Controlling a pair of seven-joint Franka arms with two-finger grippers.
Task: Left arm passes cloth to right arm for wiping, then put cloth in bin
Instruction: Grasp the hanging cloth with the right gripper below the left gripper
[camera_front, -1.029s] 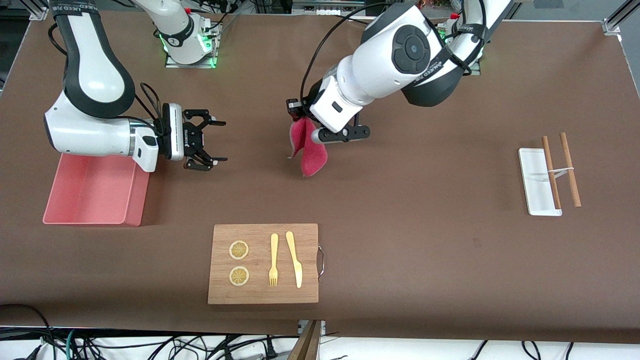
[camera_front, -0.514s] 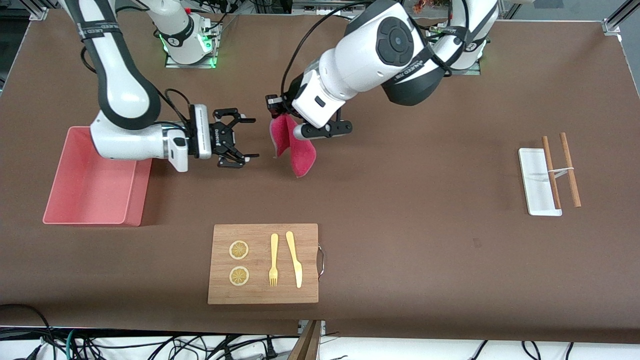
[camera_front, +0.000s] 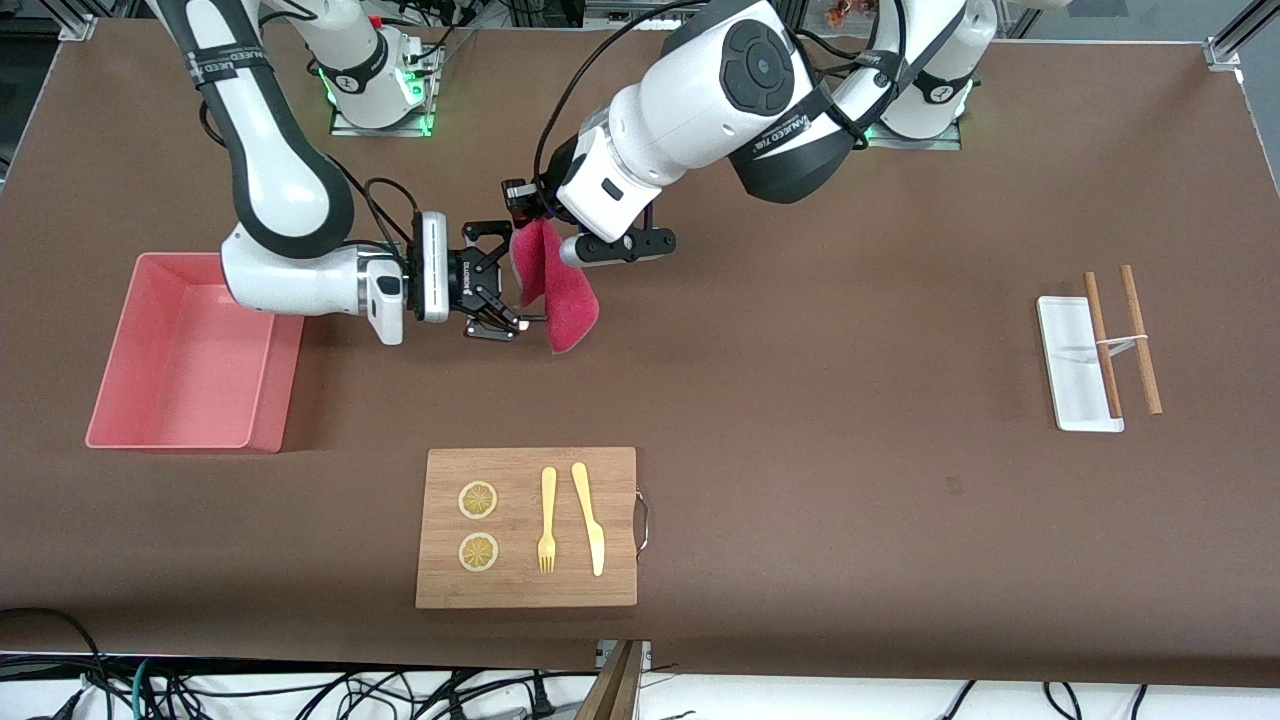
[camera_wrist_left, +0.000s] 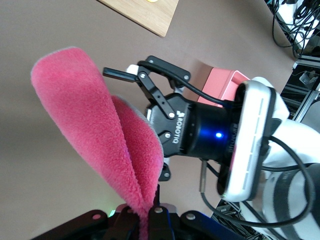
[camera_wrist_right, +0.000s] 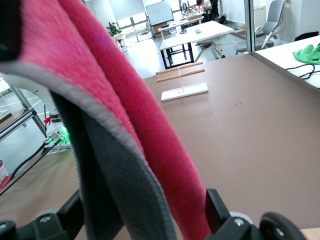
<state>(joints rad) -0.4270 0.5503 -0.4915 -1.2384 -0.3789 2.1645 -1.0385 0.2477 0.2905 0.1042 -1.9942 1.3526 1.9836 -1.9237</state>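
Right claw (camera_front: 505, 278) sits left of centre in the front view, over bare bench (camera_front: 800, 400) just right of the pink bin (camera_front: 180, 355), its fingers spread wide around the hanging edge of the cloth (camera_front: 560, 290) without pressing on it. Immediately to its right, the left claw (camera_front: 522, 203) pinches the cloth's top, which droops folded in the air.

My black tool (camera_front: 522, 200) grips a magenta cloth (camera_front: 560, 290) with grey reverse; pink bin (camera_front: 185, 350) on brown counter (camera_front: 850, 500).
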